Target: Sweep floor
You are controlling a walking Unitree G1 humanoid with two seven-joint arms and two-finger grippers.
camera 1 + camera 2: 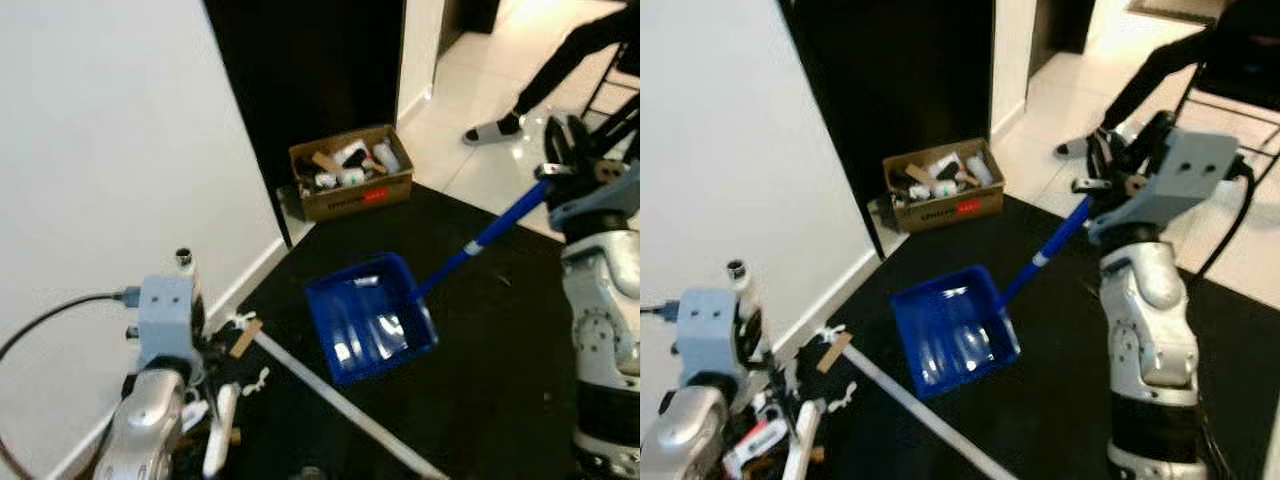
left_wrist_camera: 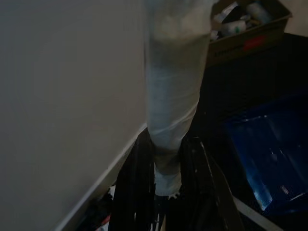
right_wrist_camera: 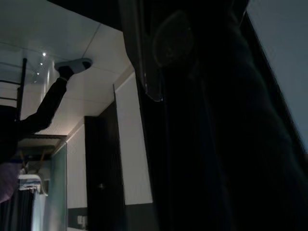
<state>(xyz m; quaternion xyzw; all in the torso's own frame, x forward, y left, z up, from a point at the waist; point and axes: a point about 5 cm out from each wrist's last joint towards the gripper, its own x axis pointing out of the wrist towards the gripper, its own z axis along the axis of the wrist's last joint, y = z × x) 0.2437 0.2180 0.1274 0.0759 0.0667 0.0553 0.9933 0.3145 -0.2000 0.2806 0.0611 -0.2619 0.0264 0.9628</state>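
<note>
Two tools are in hand: the right gripper (image 1: 1108, 175) clamps the blue handle of the dustpan (image 1: 371, 317), which sits on the dark floor (image 1: 500, 350). The left gripper (image 2: 166, 185) closes on the white broom handle (image 2: 171, 96) — beside scattered litter (image 1: 245, 335) near the wall (image 1: 110, 150).

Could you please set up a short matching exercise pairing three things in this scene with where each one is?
Things:
1. blue dustpan
2. cardboard box
3. white broom handle

Places:
A. against the dark doorway, full of litter
B. held in the left gripper, near the wall
C. on the dark floor, its handle in the right gripper

Pairs: 1-C, 2-A, 3-B
</note>
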